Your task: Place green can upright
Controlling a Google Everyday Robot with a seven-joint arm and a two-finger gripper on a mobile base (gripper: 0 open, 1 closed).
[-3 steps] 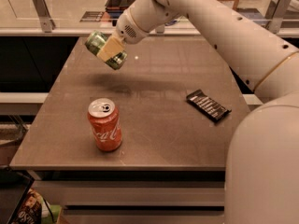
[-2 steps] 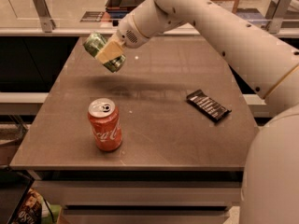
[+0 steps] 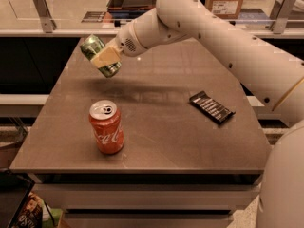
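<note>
The green can (image 3: 96, 51) has a mottled green body and is held tilted in the air above the far left part of the table (image 3: 161, 141). My gripper (image 3: 105, 57) is shut on the green can, with a tan finger pad (image 3: 105, 56) across its middle. The white arm reaches in from the right. The can is clear of the table surface.
A red Coca-Cola can (image 3: 107, 127) stands upright at the front left of the table. A black snack bar (image 3: 211, 107) lies flat at the right. A railing and boxes stand behind the table. The table's front edge is near the bottom.
The arm has shifted slightly left and its elbow has moved; the green can stays held in the air at about the same spot and tilt.
</note>
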